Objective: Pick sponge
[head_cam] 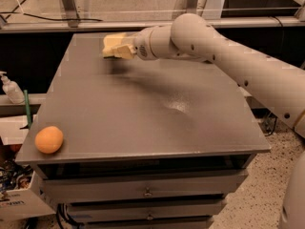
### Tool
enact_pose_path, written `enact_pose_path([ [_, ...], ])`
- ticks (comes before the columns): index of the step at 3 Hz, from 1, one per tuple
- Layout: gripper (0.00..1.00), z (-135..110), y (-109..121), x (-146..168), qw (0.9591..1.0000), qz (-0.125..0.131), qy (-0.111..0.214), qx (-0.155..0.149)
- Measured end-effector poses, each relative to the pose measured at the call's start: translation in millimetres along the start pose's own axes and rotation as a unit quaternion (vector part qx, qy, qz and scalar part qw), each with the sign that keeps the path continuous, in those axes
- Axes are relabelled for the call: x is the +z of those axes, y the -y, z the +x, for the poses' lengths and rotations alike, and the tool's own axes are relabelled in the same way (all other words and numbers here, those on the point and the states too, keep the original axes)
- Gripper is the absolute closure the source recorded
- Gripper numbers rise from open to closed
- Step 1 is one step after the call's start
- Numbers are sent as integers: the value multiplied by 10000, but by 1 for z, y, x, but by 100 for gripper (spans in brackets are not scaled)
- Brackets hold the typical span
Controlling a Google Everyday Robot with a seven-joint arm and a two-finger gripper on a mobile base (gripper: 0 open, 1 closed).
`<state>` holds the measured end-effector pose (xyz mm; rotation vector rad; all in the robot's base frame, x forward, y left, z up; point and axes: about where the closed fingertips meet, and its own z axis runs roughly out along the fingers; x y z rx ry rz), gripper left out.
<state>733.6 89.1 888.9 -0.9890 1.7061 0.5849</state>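
The sponge [112, 41] is a pale yellow foam block at the far left part of the grey table top [143, 113]. My gripper [119, 47] is at the end of the white arm that reaches in from the right. It is shut on the sponge, with one pale yellow finger [126, 51] lying along its near side. The sponge hangs a little above the table and casts a dark shadow below it.
A round orange fruit [49, 139] lies at the table's front left corner. A white pump bottle [10, 88] and a green stick [27, 109] stand off the table to the left. Drawers [143, 191] sit under the table top. A metal rail [143, 24] runs behind it.
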Motion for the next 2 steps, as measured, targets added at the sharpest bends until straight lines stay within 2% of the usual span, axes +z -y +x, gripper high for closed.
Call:
enact_pose_path([
  [1,100,-7,-17,-28,9992,-384,101,-53],
  [2,100,-7,-17,-27,9992,-382,102,-52],
])
